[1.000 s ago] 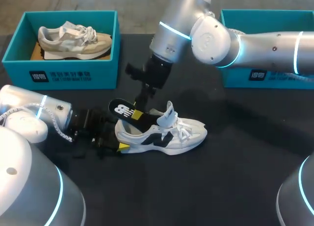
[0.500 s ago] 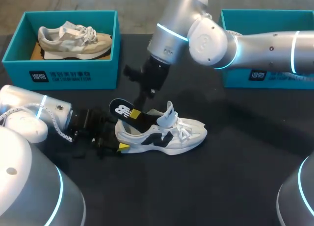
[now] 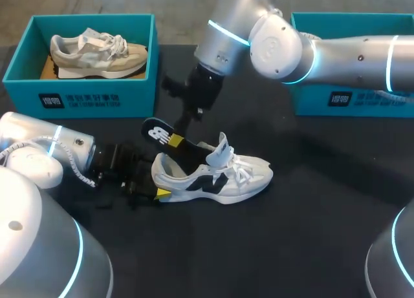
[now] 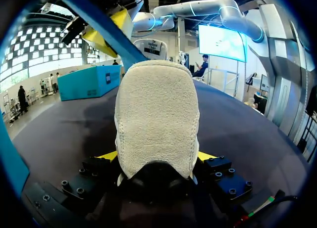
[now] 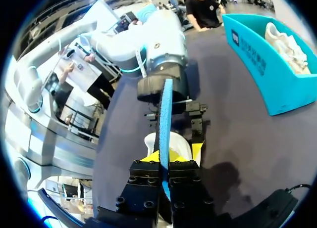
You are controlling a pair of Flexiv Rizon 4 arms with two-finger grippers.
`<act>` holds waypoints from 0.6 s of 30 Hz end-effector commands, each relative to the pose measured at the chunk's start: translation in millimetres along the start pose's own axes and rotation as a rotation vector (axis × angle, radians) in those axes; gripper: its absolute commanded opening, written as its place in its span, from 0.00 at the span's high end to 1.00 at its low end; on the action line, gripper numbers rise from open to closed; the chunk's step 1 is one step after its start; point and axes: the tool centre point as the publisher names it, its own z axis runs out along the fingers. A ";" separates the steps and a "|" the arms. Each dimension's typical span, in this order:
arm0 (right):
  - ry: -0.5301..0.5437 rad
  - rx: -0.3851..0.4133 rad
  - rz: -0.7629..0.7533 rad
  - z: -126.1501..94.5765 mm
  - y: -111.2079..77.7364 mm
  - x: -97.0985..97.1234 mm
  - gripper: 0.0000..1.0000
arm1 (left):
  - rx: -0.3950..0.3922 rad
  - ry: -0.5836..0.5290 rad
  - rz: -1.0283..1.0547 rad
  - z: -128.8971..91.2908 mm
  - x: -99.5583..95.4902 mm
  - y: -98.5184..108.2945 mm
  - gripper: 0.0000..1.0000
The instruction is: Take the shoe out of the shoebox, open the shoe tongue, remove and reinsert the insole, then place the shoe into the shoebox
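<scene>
A white and black sneaker (image 3: 223, 175) lies on its sole in the middle of the black table, toe to the right and tongue (image 3: 222, 149) pulled up. My left gripper (image 3: 157, 179) comes in low from the left and is shut on the sneaker's heel (image 4: 156, 114), with a yellow fingertip (image 4: 206, 156) at each side. The black insole (image 3: 163, 135) slants up out of the shoe's opening. My right gripper (image 3: 176, 141) is shut on it from above, its fingers (image 5: 171, 155) pinching the blue edge of the insole (image 5: 165, 109).
A teal shoebox (image 3: 84, 94) at the back left holds a beige sneaker (image 3: 97, 52). A second teal box (image 3: 362, 101) stands at the back right, behind my right arm. Bare black table lies in front of and to the right of the shoe.
My right gripper has shut on the insole and drawn it up and back to the left, so more of it stands out of the shoe. The left arm and the shoe have kept still.
</scene>
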 end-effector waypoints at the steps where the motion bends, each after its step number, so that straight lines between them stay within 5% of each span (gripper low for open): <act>1: -0.031 -0.022 0.000 -17.0 4.6 7.3 1.00 | -0.002 0.000 0.000 1.7 -0.9 2.2 1.00; 18: -0.176 -0.080 -0.017 -78.5 56.4 1.0 1.00 | -0.002 0.000 0.000 1.7 -0.9 2.2 1.00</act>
